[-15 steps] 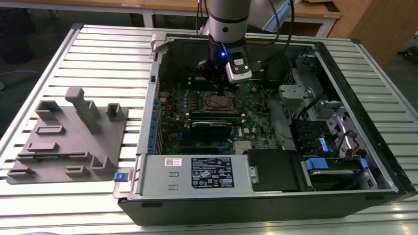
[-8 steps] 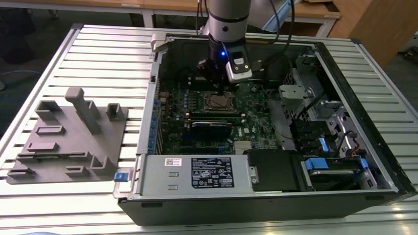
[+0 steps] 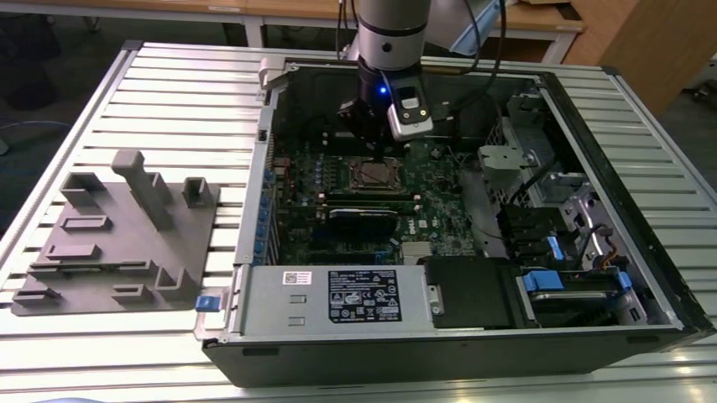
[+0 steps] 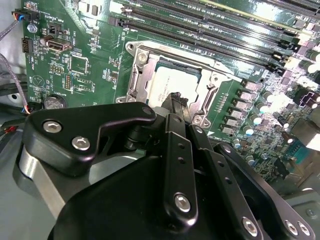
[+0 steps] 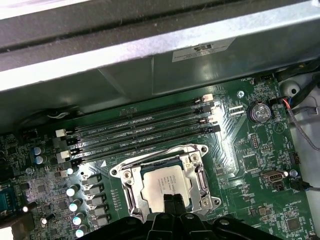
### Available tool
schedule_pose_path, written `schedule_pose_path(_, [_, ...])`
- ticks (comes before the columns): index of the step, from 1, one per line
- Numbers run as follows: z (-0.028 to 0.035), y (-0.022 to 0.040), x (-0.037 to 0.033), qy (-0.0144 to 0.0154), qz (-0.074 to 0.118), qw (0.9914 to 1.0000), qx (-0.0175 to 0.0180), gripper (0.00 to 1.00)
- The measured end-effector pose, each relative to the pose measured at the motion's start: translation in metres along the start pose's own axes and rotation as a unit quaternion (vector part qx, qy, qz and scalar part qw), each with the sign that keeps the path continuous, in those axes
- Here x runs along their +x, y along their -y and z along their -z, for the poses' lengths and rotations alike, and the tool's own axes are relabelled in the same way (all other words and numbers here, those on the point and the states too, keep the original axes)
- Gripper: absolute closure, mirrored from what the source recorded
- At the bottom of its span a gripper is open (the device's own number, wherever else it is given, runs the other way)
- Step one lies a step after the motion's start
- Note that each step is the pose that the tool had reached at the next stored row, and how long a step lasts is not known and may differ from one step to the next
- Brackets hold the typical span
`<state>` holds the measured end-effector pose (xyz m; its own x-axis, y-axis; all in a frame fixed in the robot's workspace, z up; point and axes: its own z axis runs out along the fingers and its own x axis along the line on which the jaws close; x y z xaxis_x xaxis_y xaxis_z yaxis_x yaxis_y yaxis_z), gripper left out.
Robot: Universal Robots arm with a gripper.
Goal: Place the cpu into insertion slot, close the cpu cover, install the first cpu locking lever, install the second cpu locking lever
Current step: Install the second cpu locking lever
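The cpu (image 5: 159,182) lies flat in the insertion slot (image 5: 121,173) on the green board, its dull silver top facing up. The cpu cover (image 5: 198,172), a silver frame, lies down around the chip, which shows through its cut-out. My gripper (image 5: 172,201) stands just above the chip with its black fingers (image 5: 167,204) pressed together and nothing between them. In the second wrist view the gripper (image 4: 175,100) points down at the cpu (image 4: 167,80) with the cpu cover (image 4: 216,82) beside it. In the exterior view the gripper (image 3: 379,156) hangs over the cpu (image 3: 374,175) inside the open computer case.
Long black memory slots (image 5: 140,131) run beside the socket, with a coin battery (image 5: 260,111) and several capacitors (image 5: 75,200) nearby. The case walls (image 3: 583,143) enclose the board. A power supply (image 3: 336,295) sits at the front. A grey fixture tray (image 3: 117,235) lies outside, at the exterior view's left.
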<state>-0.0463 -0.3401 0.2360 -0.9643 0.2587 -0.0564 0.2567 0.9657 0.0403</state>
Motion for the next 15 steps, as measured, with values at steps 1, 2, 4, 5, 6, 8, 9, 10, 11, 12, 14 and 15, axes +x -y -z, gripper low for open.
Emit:
schedule_pose_path(1, [0.0000,0.0000,0.0000,0.0000,0.000,1.00000,0.0000,0.89])
schedule_pose_path(2, [0.0000,0.0000,0.0000,0.0000,0.000,1.00000,0.0000,0.89])
schedule_pose_path(4, [0.0004,0.0000,0.0000,0.0000,0.000,1.00000,0.0001,0.89])
schedule_pose_path(5, [0.0010,0.0000,0.0000,-0.0001,0.000,1.00000,0.0002,0.89])
schedule_pose_path(6, [0.0015,0.0000,-0.0001,0.0000,0.000,1.00000,0.0001,0.89])
schedule_pose_path(8, [0.0016,-0.0001,-0.0001,0.0000,0.000,1.00000,0.0001,0.89])
schedule_pose_path(9, [0.0016,-0.0001,-0.0001,0.0000,0.000,1.00000,0.0001,0.89])
schedule_pose_path(10, [0.0016,-0.0001,-0.0001,0.0000,0.000,1.00000,0.0002,0.89])
schedule_pose_path(11, [0.0016,-0.0001,-0.0001,0.0000,0.000,1.00000,0.0002,0.89])
schedule_pose_path(12, [0.0017,-0.0001,-0.0001,0.0001,0.000,1.00000,0.0004,0.89])
schedule_pose_path(14, [0.0016,-0.0001,-0.0001,0.0001,0.000,1.00000,0.0006,0.89])
schedule_pose_path(15, [0.0017,-0.0001,-0.0001,0.0001,0.000,1.00000,0.0006,0.89])
